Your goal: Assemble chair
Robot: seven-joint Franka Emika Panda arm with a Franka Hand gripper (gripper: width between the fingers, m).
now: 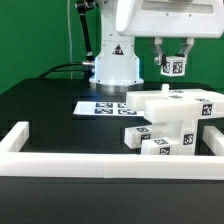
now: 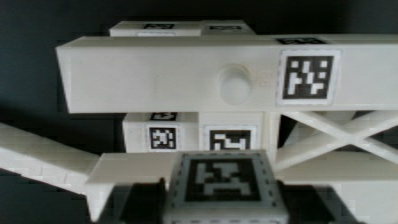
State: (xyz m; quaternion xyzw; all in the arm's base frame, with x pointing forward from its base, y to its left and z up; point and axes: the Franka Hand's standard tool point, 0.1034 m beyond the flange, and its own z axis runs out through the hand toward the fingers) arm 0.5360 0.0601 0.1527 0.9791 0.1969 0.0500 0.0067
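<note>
- Gripper (image 1: 174, 60) clenched on a small white tagged block (image 1: 176, 68), which hangs clear of the table (image 1: 50, 110).
- You have the chair parts (image 1: 170, 122) piled at the exterior view's right, below the block.
- In your wrist view, the block (image 2: 221, 180) sits in front of a broad tagged slab (image 2: 169, 75).
- Marker board (image 1: 103, 105) lies flat just beside the pile.
- White rail (image 1: 90, 166) runs along the table's near edge.
</note>
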